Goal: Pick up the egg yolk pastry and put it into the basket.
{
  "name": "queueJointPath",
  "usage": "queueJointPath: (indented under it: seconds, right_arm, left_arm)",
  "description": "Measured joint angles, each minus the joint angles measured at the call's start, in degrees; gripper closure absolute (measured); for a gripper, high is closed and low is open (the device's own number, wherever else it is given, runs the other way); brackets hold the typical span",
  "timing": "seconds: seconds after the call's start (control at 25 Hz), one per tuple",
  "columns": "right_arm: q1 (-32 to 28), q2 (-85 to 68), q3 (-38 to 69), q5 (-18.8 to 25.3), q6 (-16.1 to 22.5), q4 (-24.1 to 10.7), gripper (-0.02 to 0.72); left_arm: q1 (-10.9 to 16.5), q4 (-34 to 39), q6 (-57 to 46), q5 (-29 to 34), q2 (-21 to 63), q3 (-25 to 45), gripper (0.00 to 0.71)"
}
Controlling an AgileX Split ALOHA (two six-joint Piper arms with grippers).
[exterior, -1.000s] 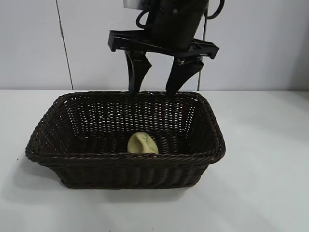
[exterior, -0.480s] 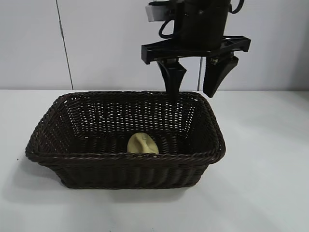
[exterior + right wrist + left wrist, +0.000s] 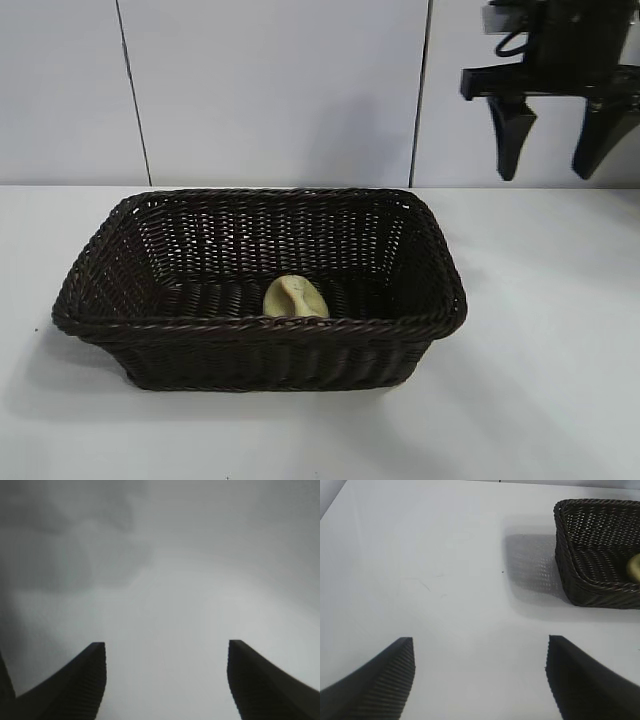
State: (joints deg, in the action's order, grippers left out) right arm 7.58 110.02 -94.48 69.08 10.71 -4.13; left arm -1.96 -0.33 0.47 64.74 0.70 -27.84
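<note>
1. The large rectangular dark brown woven wicker basket (image 3: 258, 290) with flared sides and a braided rim sits on the white table (image 3: 540, 350), in the middle of the exterior view

2. The small pale-yellow round egg yolk pastry (image 3: 295, 297) lies inside the basket on its woven floor, close against the near wall and roughly midway along it; it rests tilted, with a crease showing across its upper face

3. The right gripper (image 3: 556, 140) hangs in the air at the upper right of the exterior view, above the table and well apart from the basket, past the basket's right end. Its two dark fingers (image 3: 511, 137) point downward with a wide gap between them, and they hold nothing: released

4. In the right wrist view the same two fingertips (image 3: 87, 675) stand far apart over a plain grey surface, with nothing between them

5. The left gripper (image 3: 480, 680) does not appear in the exterior view. In the left wrist view its two dark ribbed fingertips (image 3: 390, 675) are spread wide over bare white table, with nothing between them, so it too is released

6. That left wrist view also shows one end of the basket (image 3: 580, 565) farther off, casting a shadow on the table beside it, with a sliver of the pale-yellow pastry (image 3: 634, 567) visible at the picture's edge inside it
</note>
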Motion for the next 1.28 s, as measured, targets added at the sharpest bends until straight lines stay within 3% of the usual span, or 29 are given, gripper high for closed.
queueJointPath:
  seconds: [0.32,0.68,1.28]
  right_arm:
    - [-8.0,0.0,0.0,0.5,-1.9,-0.2,0.207]
    - [-4.0,0.0,0.0,0.6,-4.2,3.1,0.207]
    - [-1.0,-6.3,4.4,0.6,-4.6,4.1,0.207]
  left_arm:
    - [0.0,0.0,0.0,0.0,0.0,0.0,0.175]
    - [0.0,0.0,0.0,0.0,0.0,0.0,0.175]
    - [0.0,0.0,0.0,0.0,0.0,0.0,0.175]
